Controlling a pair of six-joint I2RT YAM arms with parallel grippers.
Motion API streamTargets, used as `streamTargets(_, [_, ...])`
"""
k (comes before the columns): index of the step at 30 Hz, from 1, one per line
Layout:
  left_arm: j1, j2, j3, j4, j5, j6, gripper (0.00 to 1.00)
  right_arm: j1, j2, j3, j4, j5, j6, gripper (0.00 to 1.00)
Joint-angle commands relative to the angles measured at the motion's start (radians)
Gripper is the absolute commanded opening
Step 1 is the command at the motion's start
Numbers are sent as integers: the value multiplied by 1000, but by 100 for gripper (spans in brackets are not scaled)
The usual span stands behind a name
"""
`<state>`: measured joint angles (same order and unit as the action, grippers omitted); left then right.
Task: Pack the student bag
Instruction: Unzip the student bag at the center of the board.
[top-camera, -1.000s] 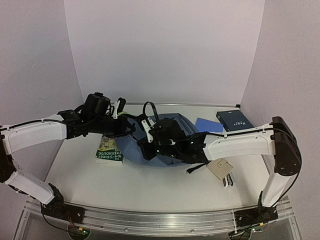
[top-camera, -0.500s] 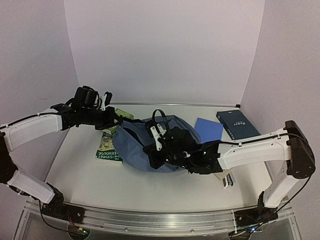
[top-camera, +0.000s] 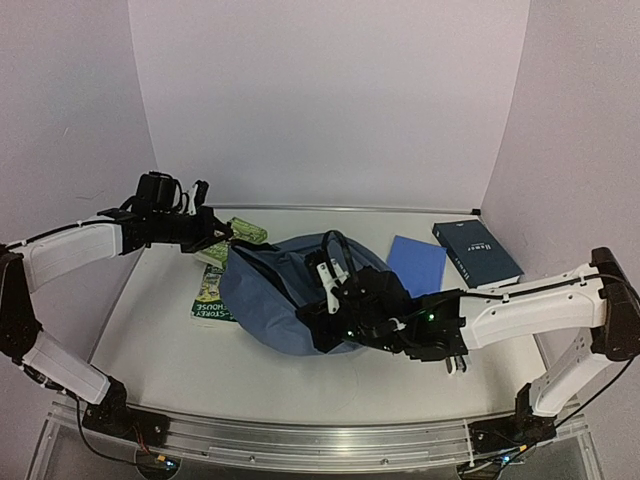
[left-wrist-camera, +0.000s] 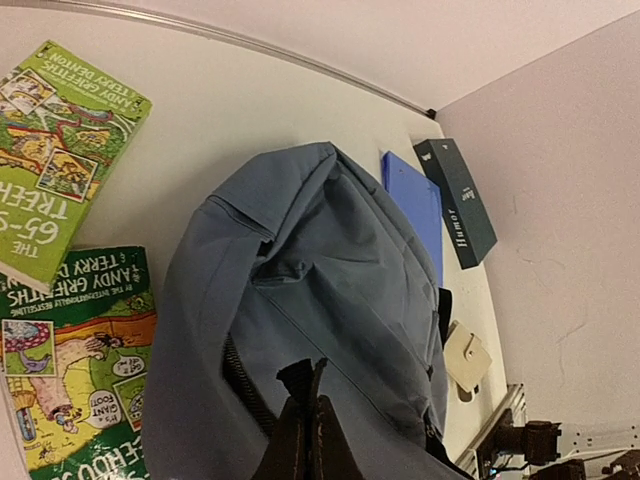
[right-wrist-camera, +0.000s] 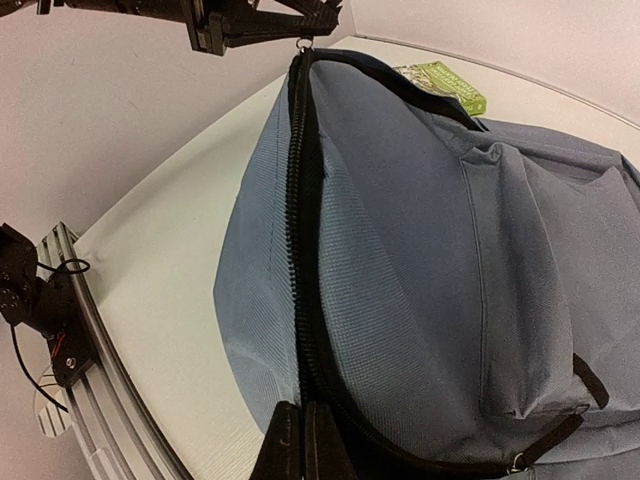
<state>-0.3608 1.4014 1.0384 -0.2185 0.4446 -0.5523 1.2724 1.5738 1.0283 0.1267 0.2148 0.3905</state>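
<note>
The student bag (top-camera: 265, 290), slate-blue with a black zipper (right-wrist-camera: 300, 200), lies on the table between my two arms. My left gripper (top-camera: 222, 238) is at the bag's far left end, shut on the black zipper pull (left-wrist-camera: 300, 378). That gripper (right-wrist-camera: 270, 25) also shows at the top of the right wrist view, with the zipper line running taut from it. My right gripper (top-camera: 318, 305) is on the bag's near right side. Its jaws (right-wrist-camera: 300, 415) are pressed together on the zipper edge of the bag (right-wrist-camera: 420, 250). The gripper's black cable (top-camera: 335, 245) loops up behind my right wrist.
Two green picture books (top-camera: 215, 295) (top-camera: 240, 232) lie left of the bag. A flat blue notebook (top-camera: 418, 262) and a dark boxed book (top-camera: 477, 252) sit at the back right. A beige pouch (left-wrist-camera: 465, 357) lies near the right arm, by the table's front edge.
My left gripper has pulled left and back with the zipper pull. My right gripper moved nearer and rightward with the bag's edge, so the bag is stretched out flatter between them.
</note>
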Motion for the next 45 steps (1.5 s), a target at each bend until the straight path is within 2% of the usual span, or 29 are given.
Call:
streamTargets(1, [19, -62, -60, 135, 135, 22, 0, 11, -17, 70, -24, 28, 50, 29])
streamTargets(3, [17, -102, -95, 140, 185, 17, 0, 10, 4, 107, -25, 31, 57, 52])
streamTargets(5, [14, -139, -124, 142, 212, 9, 0, 10, 32, 154, -31, 42, 65, 69])
streamTargets(7, [12, -181, -150, 140, 229, 0, 0, 9, 62, 196, -46, 61, 68, 83])
streamTargets(9, [9, -220, -173, 142, 240, -13, 0, 8, 104, 248, -64, 77, 67, 92])
streamTargets(13, [5, -263, -195, 130, 252, -36, 0, -9, 204, 358, -98, 29, 66, 98])
streamTargets(17, [2, -277, -198, 104, 251, -43, 0, -33, 300, 455, -118, -63, 53, 98])
streamTargets(22, [1, -282, -200, 86, 251, -40, 0, -56, 399, 544, -156, -100, 32, 98])
streamTargets(26, [0, -283, -203, 80, 255, -41, 0, -67, 442, 586, -159, -106, 26, 85])
streamTargets(30, [0, -280, -206, 80, 255, -44, 0, -67, 459, 601, -159, -106, 16, 66])
streamTargets(34, [1, -270, -205, 71, 214, -51, 0, -67, 448, 597, -161, -109, 15, 25])
streamTargets(37, [2, -245, -192, 49, 149, -66, 0, -66, 408, 567, -159, -114, 8, 4])
streamTargets(38, [3, -235, -185, 41, 126, -70, 0, -65, 390, 554, -159, -116, 5, 0])
streamTargets(45, [24, -137, -132, 52, 15, -85, 0, -44, 258, 435, -161, -134, -7, 0])
